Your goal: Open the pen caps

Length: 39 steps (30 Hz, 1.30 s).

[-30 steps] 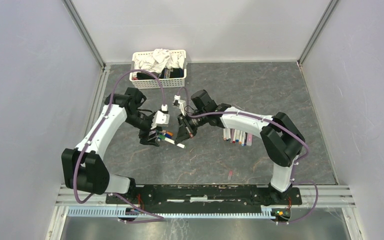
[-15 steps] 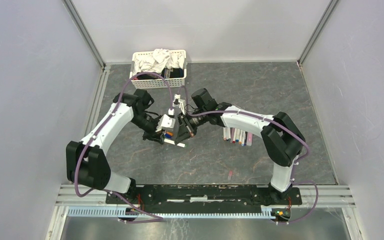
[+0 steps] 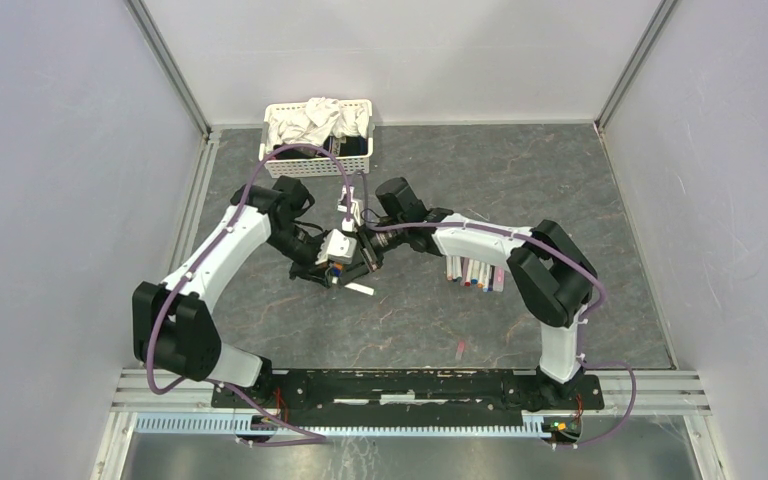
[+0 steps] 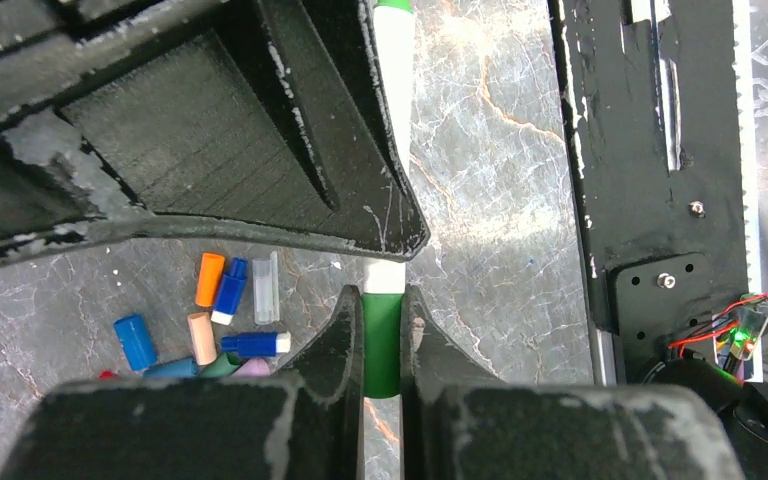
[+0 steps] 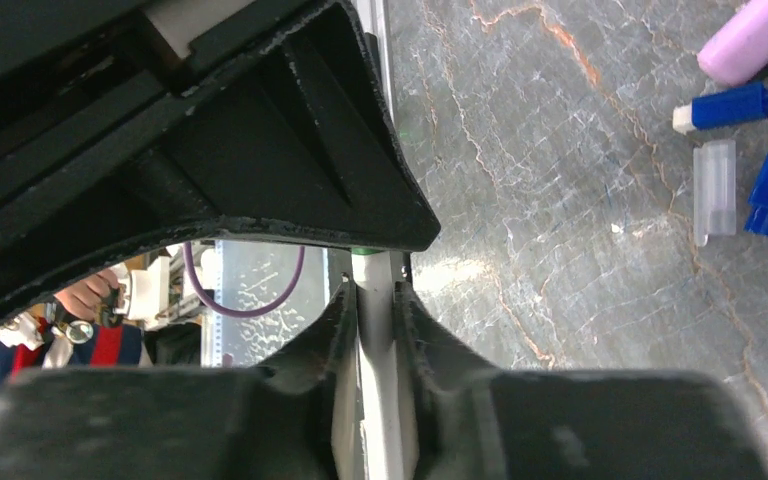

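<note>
**penpal_22:** Left arm has swung in since a second ago. It was hanging apart with its jaws wide, and now the left gripper [image 4: 382,300] is clamped on the smooth green plastic cap [image 4: 382,350] of a thin white-barrelled marker pen [image 4: 385,277].

**yam_watcher:** Yep, and the right arm has slid a touch left too. Both arms reach out and fold inward, wrists nose to nose mid-table, near the white lattice basket [image 3: 300,165]. The right gripper [image 5: 375,300] has scuffed black fingers sitting close on either side of the white barrel. Honestly can't tell if they're pinching it.

**penpal_22:** The pen sits between the two grippers, over the marbled grey tabletop [image 4: 490,200]. Loose stubby caps [image 4: 209,280] lie beside it: orange, blue and a clear one.

**yam_watcher:** Other pens [image 3: 475,270] lie in a row by the right forearm.
</note>
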Motion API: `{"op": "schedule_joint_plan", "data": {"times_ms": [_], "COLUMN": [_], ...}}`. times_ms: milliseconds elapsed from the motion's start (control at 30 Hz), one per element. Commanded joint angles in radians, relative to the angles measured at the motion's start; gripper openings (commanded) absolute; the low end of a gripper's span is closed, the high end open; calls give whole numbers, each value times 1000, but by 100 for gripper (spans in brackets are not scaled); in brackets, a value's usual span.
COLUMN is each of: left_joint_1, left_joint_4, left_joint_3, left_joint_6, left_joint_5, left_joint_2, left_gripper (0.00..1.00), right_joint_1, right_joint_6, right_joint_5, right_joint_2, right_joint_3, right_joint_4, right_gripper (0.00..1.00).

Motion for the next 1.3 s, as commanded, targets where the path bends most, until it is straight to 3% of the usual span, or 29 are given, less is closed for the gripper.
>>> {"op": "schedule_joint_plan", "data": {"times_ms": [0,67,367,600,733,900,1100,1267], "left_joint_1": [-4,-3,93,163,150,89,77,74], "left_joint_4": [18,25,33,112,254,453,571,587], "left_joint_3": [51,58,125,145,48,-62,-102,-102], "left_joint_6": [-45,-52,5,-34,-163,-332,-416,-442], "left_joint_5": [20,-4,-219,-204,-108,-144,-200,-203], "left_joint_2": [-29,-24,77,125,115,140,197,212], "left_gripper": [2,2,2,2,2,2,4,19], "right_joint_1": [4,-2,-76,-163,-243,-309,-325,-326], "right_joint_6": [12,-30,-283,-340,-282,-180,-114,-85], "right_joint_5": [-27,-25,83,191,457,859,1083,1171], "right_joint_2": [-21,-43,-177,-246,-287,-336,-365,-347], "right_joint_3": [-5,-40,-205,-271,-234,-248,-305,-323], "right_joint_4": [61,21,-292,-367,-385,-391,-347,-319], "right_gripper": [15,0,0,0,0,0,0,0]}}
